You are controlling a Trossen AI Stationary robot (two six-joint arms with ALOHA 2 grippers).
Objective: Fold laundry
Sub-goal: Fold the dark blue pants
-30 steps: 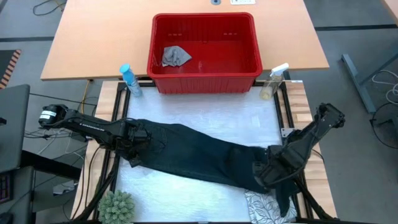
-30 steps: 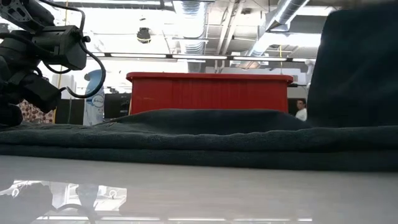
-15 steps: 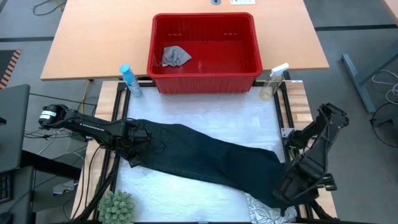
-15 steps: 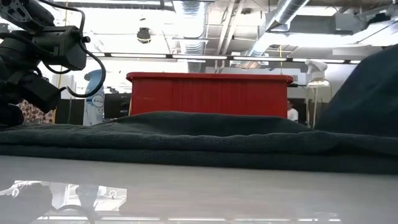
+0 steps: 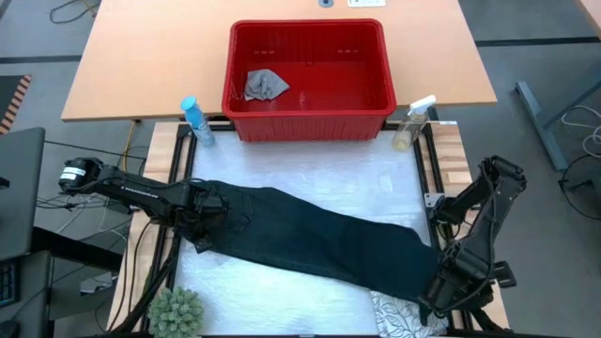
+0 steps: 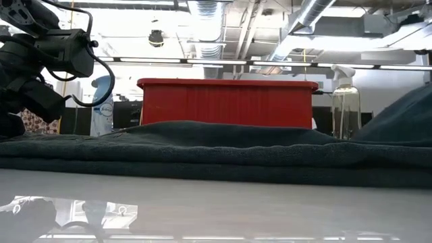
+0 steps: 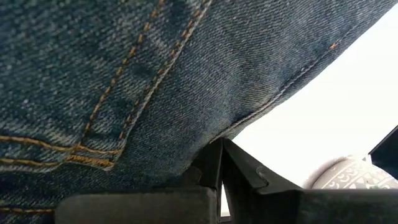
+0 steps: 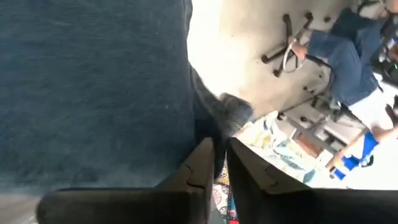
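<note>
The dark blue-black denim jeans [image 5: 310, 246] are lying lengthwise across the white table [image 5: 310, 183], apparently folded once and not yet gathered into a bundle. At their left end the left gripper [image 5: 202, 225] is pinching the denim, jaws pressed together. At the near right corner the right gripper [image 5: 441, 293] is raised above the hem end; I cannot tell its jaws' state. A small grey cloth [image 5: 265, 84] is waiting in the red plastic basket [image 5: 376, 103] at the far side. No writing is readable.

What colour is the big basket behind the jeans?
Red. The basket shows best in the high view, behind the dark jeans.
</note>
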